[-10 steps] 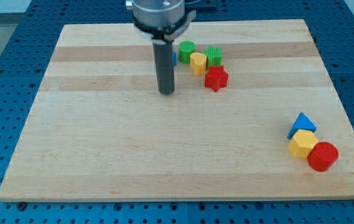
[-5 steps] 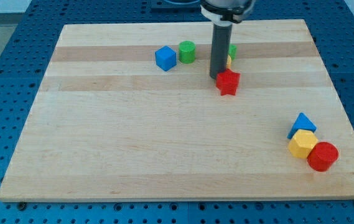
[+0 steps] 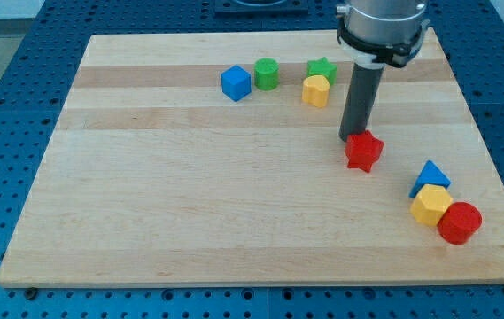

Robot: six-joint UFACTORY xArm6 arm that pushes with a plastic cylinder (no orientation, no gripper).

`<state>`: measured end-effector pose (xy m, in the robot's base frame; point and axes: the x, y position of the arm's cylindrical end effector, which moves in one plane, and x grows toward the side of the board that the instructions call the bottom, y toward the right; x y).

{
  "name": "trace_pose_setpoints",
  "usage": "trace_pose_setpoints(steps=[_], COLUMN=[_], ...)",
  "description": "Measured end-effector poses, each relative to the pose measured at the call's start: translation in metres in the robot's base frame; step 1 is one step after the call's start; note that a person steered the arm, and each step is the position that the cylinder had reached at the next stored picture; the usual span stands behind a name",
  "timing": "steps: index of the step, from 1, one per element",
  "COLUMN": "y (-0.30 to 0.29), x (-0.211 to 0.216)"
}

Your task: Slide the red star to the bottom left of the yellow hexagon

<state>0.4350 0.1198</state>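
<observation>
The red star (image 3: 363, 151) lies right of the board's middle. My tip (image 3: 354, 137) touches its upper left side. The yellow hexagon (image 3: 430, 206) sits near the view's right, lower down, between a blue triangle (image 3: 430, 175) above it and a red cylinder (image 3: 459, 222) to its lower right. The star is up and to the left of the hexagon, apart from it.
Near the view's top lie a blue cube (image 3: 236, 82), a green cylinder (image 3: 267, 73), a green star (image 3: 322, 69) and a yellow block (image 3: 316, 90). The wooden board (image 3: 145, 195) rests on a blue perforated table.
My tip has moved right and down, pushing the red star away from the top group toward the yellow hexagon. The yellow block and green star have shifted right; the other blocks have stayed put.
</observation>
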Motion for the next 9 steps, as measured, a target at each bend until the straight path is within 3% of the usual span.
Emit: trace_pose_setpoints(steps=[4,7,9], y=[0.0,0.016,0.021], x=[0.063,0.036,0.047])
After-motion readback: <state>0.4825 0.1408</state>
